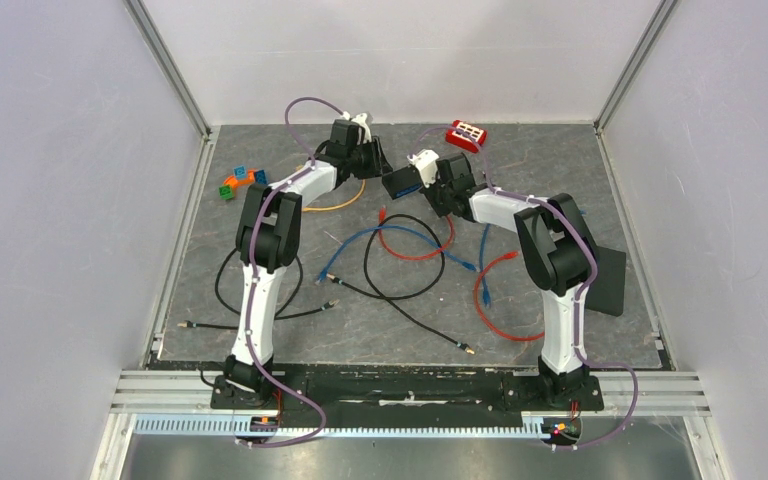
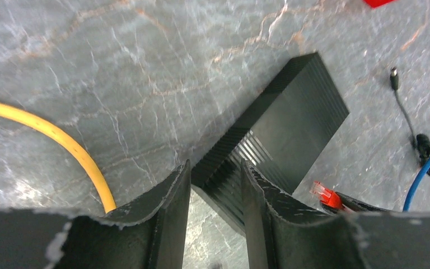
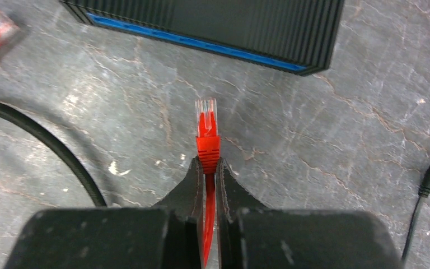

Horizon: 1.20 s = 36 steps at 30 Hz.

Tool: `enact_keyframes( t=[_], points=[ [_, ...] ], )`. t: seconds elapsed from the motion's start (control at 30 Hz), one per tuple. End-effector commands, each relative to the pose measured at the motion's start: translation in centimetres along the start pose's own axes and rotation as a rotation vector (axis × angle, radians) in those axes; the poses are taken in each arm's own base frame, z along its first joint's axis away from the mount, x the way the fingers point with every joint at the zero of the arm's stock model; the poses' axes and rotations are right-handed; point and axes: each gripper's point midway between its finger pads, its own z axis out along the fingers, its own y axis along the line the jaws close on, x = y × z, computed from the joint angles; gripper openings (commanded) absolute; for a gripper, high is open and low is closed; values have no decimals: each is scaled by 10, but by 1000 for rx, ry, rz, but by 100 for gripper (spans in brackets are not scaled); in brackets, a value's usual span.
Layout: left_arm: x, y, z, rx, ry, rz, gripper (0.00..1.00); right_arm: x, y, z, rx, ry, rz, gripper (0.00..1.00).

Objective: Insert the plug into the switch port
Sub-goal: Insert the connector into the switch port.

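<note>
The red plug is sitting mid-frame in the right wrist view, its clear tip pointing up at the blue-fronted black switch along the top edge, with bare mat between them. The right gripper is clenching the plug's boot. The left gripper is straddling the switch's near end, fingers apart. Whether they are gripping it, I cannot tell.

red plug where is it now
Right wrist view, centre: red plug pinched in the right tool, pointing at the black switch ahead, not touching it.
</note>
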Motion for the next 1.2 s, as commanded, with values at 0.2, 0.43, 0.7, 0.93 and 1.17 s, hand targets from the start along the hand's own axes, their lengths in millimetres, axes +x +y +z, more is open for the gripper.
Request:
enact_keyframes(
  t=[0.2,0.43,0.7,0.93,1.17],
  points=[
    [29,-26,-13,87,63,-27,41,-27,-13,-1,115,-74,11,0],
    [28,-37,-25,91,36,-4,40,-27,-11,-6,42,-106,-23,0],
    [31,-35,-19,91,42,2,40,-16,16,-11,-29,-102,6,0],
    [43,-33,-20,95,70,-6,40,-20,35,-12,-48,-99,17,0],
    [45,-42,-20,127,65,-5,39,-27,44,-16,-53,-109,34,0]
  ],
)
